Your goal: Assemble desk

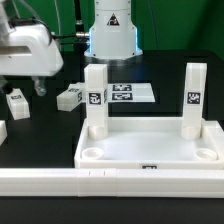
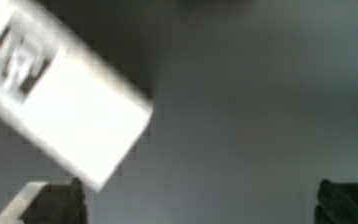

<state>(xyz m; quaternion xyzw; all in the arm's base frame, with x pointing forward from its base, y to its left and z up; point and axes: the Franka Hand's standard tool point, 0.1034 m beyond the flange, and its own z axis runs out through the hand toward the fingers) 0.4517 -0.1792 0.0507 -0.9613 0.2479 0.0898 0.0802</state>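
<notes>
Black table [image 1: 45,140] fills both views, with the arm's pale base at the back. The gripper [image 1: 27,90] [image 2: 197,205] hangs low at the exterior view's left, its 2 fingers [image 2: 55,200] spread wide and nothing between them.

Just beneath it lies a loose leg [image 1: 17,100] [image 2: 60,90], flat on the table. In the wrist view the leg runs slantwise and sits off to the side of 1 finger rather than in the gap, so its long axis is not yet square to the jaws. That offset and slant are what the pick turns on: the tool probably has to shift over the leg and twist before it drops.

A second loose leg [image 1: 68,97] lies near, toward the exterior view's right, though at this size I cannot be sure it is a leg and not some other small block. Beyond it sits the marker board [image 1: 128,94].

The tabletop [image 1: 150,140] rests at the front, well apart from the gripper. 2 legs stand upright in its rear corners, one [image 1: 95,95] nearer the tool and one [image 1: 194,92] farther. Its 2 front sockets [image 1: 90,155] [image 1: 207,154] are empty, so roughly half the legs seem fitted.
</notes>
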